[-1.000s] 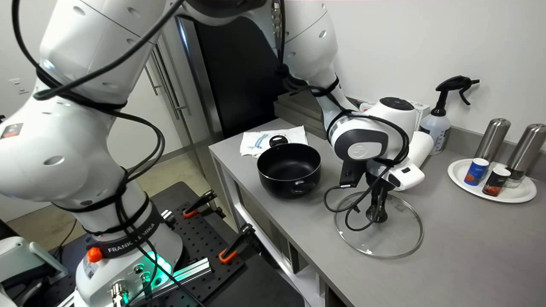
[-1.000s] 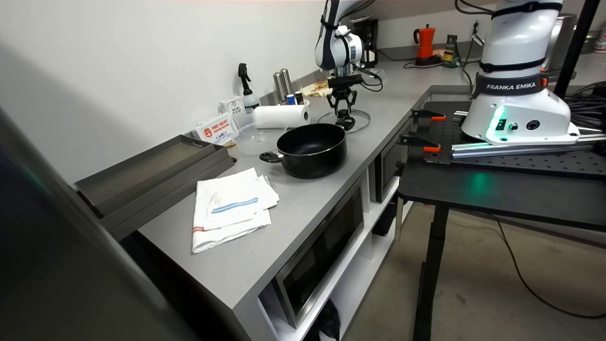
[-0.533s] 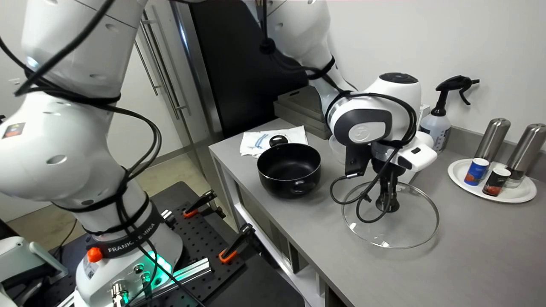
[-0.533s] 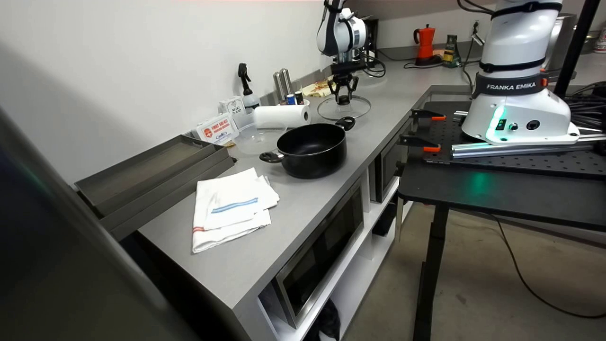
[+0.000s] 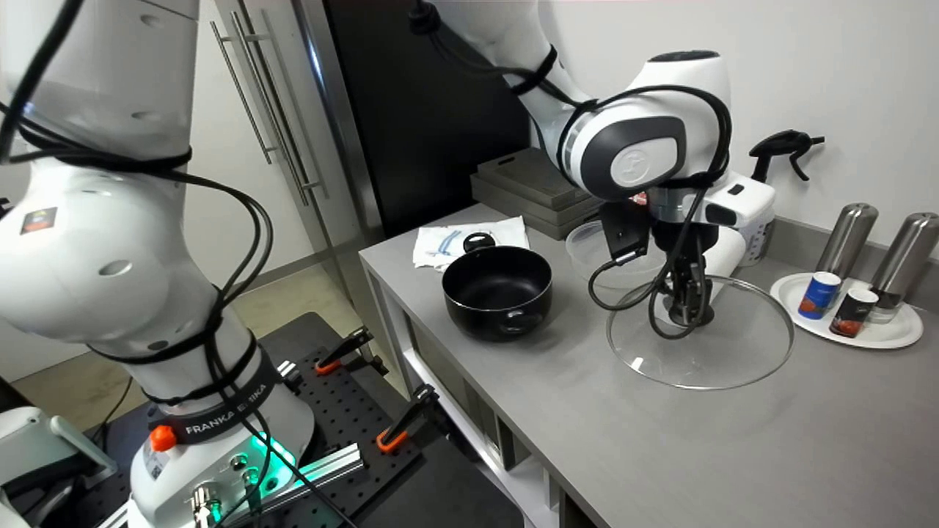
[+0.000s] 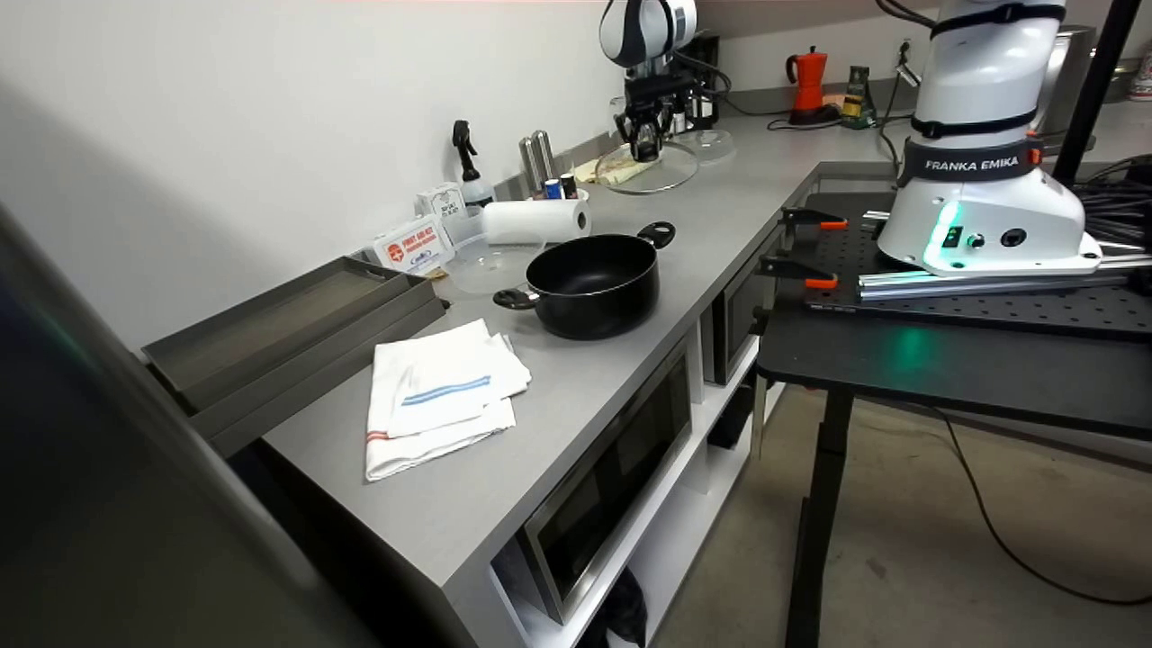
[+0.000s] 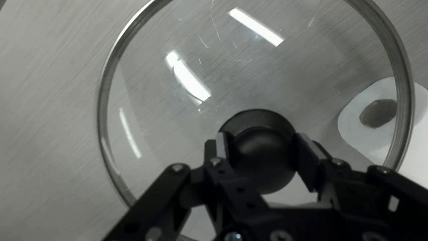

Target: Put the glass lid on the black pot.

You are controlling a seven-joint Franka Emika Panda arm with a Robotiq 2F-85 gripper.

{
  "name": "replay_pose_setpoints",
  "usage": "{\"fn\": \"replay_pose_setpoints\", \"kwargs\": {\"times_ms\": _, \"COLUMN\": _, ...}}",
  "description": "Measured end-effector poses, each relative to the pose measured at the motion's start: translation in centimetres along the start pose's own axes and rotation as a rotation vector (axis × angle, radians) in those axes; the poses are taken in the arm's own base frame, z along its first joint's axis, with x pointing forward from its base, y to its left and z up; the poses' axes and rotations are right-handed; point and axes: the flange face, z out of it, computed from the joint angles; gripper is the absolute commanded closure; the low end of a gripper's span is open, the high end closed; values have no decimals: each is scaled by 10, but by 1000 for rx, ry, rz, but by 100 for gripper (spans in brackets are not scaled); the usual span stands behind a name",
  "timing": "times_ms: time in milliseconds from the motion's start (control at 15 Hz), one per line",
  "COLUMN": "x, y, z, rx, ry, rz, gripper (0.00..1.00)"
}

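Observation:
The glass lid [image 5: 741, 345] is a clear disc with a thin metal rim. In both exterior views it hangs a little above the counter; it shows there [image 6: 661, 178] and fills much of the wrist view [image 7: 254, 73]. My gripper [image 7: 262, 147] is shut on the lid's dark round knob [image 7: 264, 160], one finger on each side. The gripper shows in both exterior views, above the lid's middle [image 5: 689, 312] [image 6: 646, 148]. The black pot [image 5: 497, 293] stands uncovered on the counter, apart from the lid; it also shows here [image 6: 594, 292]. Its inside looks empty.
A white paper roll [image 6: 540, 220] lies near the wall, partly under the lid in the wrist view [image 7: 357, 134]. A clear shallow dish [image 6: 495, 265] stands beside the pot. A plate [image 5: 888, 341] with shakers, a spray bottle [image 5: 759, 172], a folded towel [image 6: 450, 396] and dark trays [image 6: 297, 333] stand around.
The gripper has risen from the counter with the lid held by its knob. Both have moved up and away from the pot. The pot has not moved.

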Motion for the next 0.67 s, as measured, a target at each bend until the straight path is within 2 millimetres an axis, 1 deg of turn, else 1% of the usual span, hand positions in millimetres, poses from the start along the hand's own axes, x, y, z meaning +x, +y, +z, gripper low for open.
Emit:
{"fn": "replay_pose_setpoints", "kwargs": {"times_ms": 133, "x": -1, "y": -9, "z": -16, "rx": -12, "ry": 16, "rz": -51, "gripper": 74}}
{"fn": "replay_pose_setpoints", "kwargs": {"times_ms": 267, "x": -5, "y": -22, "z": -30, "rx": -25, "ry": 33, "rz": -104, "gripper": 74}}
{"fn": "replay_pose_setpoints", "kwargs": {"times_ms": 667, "x": -33, "y": -67, "z": -61, "rx": -63, "ry": 75, "rz": -245, "gripper": 74}}
